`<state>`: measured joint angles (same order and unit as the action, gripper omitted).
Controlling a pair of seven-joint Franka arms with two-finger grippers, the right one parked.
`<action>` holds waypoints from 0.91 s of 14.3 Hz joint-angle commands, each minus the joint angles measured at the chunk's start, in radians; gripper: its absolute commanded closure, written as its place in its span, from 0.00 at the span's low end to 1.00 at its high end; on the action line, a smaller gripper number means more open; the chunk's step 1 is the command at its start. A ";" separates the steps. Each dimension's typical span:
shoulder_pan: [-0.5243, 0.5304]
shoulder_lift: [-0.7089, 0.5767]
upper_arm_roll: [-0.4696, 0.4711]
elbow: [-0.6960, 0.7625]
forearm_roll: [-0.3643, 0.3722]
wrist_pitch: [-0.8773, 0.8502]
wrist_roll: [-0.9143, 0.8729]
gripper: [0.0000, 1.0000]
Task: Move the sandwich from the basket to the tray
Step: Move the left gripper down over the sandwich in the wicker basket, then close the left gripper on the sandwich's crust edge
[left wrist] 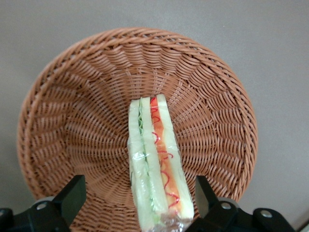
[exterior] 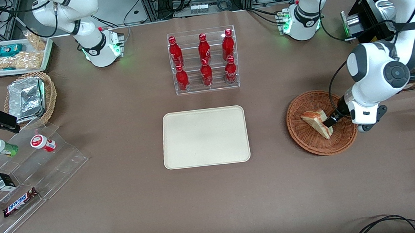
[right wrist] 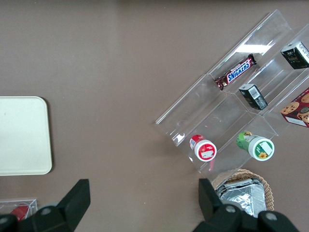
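The sandwich [exterior: 316, 122], a wrapped wedge of pale bread with green and orange-red filling, stands on edge in the reddish-brown wicker basket [exterior: 299, 105] toward the working arm's end of the table. My gripper [exterior: 332, 119] is above the basket, open, with one dark finger on each side of the sandwich [left wrist: 154, 159]. In the left wrist view one finger [left wrist: 203, 191] is close to the bread and the other finger [left wrist: 72, 193] stands apart from it over the basket [left wrist: 63, 121]. The cream tray [exterior: 205, 137] lies flat at the table's middle, beside the basket, with nothing on it.
A clear rack of red bottles [exterior: 204, 59] stands farther from the front camera than the tray. Toward the parked arm's end are a tan basket with foil packets [exterior: 30, 97], a white snack tray [exterior: 19, 56] and a stepped acrylic shelf [exterior: 26, 168] of snacks.
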<state>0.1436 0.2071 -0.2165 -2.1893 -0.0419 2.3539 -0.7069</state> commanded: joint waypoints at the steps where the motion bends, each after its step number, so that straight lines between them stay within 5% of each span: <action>1: -0.027 0.009 0.005 -0.004 -0.012 0.030 -0.039 0.00; 10: -0.047 0.093 0.006 -0.018 -0.006 0.030 -0.039 0.00; 11: -0.047 0.094 0.006 -0.020 -0.006 0.028 -0.037 0.11; 13: -0.047 0.094 0.005 -0.020 -0.006 0.015 -0.034 0.61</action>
<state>0.1066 0.3058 -0.2164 -2.2065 -0.0419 2.3692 -0.7293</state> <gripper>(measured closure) 0.194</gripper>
